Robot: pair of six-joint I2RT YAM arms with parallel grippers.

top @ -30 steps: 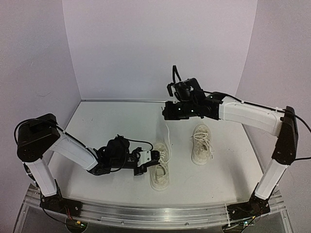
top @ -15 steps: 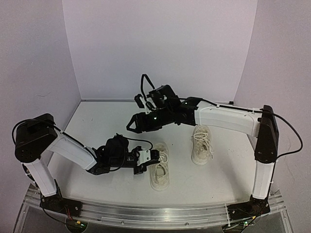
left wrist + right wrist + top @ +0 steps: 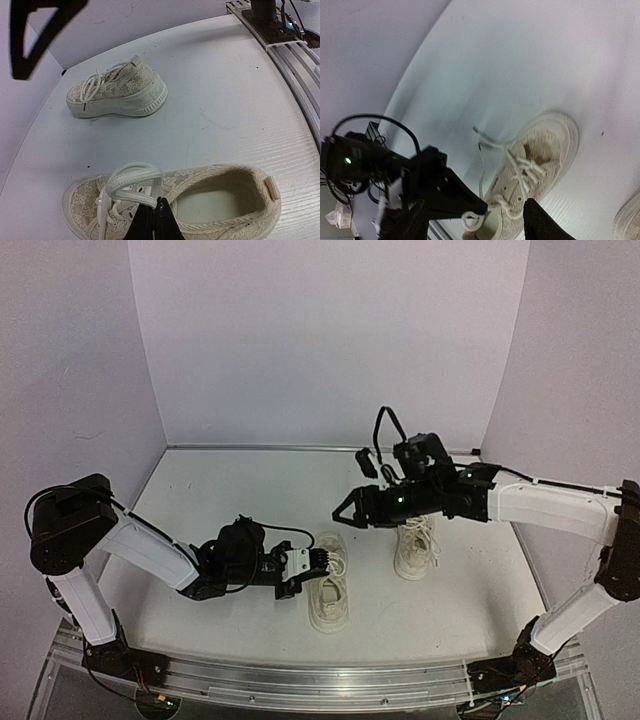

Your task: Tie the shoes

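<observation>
- My left gripper [image 3: 154, 220] clamped on lace [image 3: 131, 176] loop of near shoe [image 3: 235, 200].
- My right gripper [image 3: 340, 510] gapes, empty (hovering).
- Lace limp, slippery: pinch loop near base.

No legible text, label, brand, number or sign in any view. Woven pattern on near shoe [image 3: 80, 197] and far shoe [image 3: 127, 87] doesn't resolve into letters; small tab at near shoe's heel too small to tell
</observation>
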